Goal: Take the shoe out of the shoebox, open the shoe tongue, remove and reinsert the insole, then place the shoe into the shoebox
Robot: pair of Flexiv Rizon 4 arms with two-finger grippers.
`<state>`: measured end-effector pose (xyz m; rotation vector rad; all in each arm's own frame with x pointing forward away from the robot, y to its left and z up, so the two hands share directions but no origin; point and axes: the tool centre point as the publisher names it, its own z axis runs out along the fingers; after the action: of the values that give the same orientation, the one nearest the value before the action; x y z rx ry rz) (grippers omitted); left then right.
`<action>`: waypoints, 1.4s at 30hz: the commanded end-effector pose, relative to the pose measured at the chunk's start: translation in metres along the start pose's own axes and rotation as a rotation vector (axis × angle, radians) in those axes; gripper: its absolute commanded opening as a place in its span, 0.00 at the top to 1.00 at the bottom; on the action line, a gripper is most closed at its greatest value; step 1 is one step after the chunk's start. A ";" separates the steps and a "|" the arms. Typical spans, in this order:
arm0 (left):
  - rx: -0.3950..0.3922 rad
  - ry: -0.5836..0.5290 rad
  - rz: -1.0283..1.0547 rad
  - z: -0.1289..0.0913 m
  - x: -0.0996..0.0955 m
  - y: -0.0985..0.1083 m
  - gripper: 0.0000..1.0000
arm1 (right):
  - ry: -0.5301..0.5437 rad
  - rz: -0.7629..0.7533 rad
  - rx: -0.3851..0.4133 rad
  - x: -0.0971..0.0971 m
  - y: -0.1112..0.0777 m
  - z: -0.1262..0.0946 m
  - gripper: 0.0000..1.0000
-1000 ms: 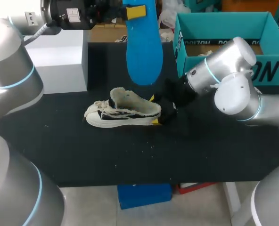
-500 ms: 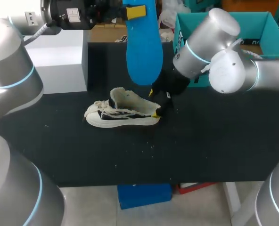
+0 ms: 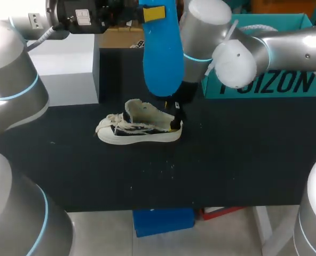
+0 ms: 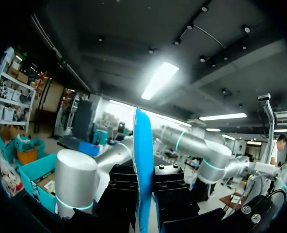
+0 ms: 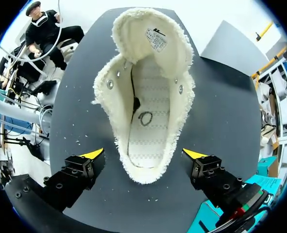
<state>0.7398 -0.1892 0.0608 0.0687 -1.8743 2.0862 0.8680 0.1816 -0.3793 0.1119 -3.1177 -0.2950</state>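
While my left gripper (image 3: 153, 13) grips the insole (image 3: 163, 53) at 12 o'clock of the mid-table shoe (image 3: 139, 128), my right gripper (image 5: 143, 154) hangs released astride its heel; unbraced, shoe may skid during reinsertion.

The table (image 3: 243, 170) has a flat black top with a straight front edge. Tiny white crumbs (image 3: 172, 166) lie here and there on it, mostly near the middle. A big pale grey block (image 3: 67, 69) sits on the far left part of the table, right on the black top.
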 end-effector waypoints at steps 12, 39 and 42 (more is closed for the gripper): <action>0.004 -0.005 0.002 0.002 0.000 0.001 1.00 | 0.008 0.031 0.140 -0.005 0.004 0.010 0.00; 0.004 -0.005 0.002 0.002 0.000 0.001 1.00 | -0.132 -0.025 -0.606 -0.008 0.014 0.012 0.00; 0.004 -0.005 0.002 0.002 0.000 0.001 1.00 | -0.127 -0.021 -0.619 -0.007 0.012 0.014 0.00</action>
<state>0.7398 -0.1891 0.0609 0.0690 -1.8743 2.0860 0.8763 0.2014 -0.3850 0.1033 -3.1054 -0.9273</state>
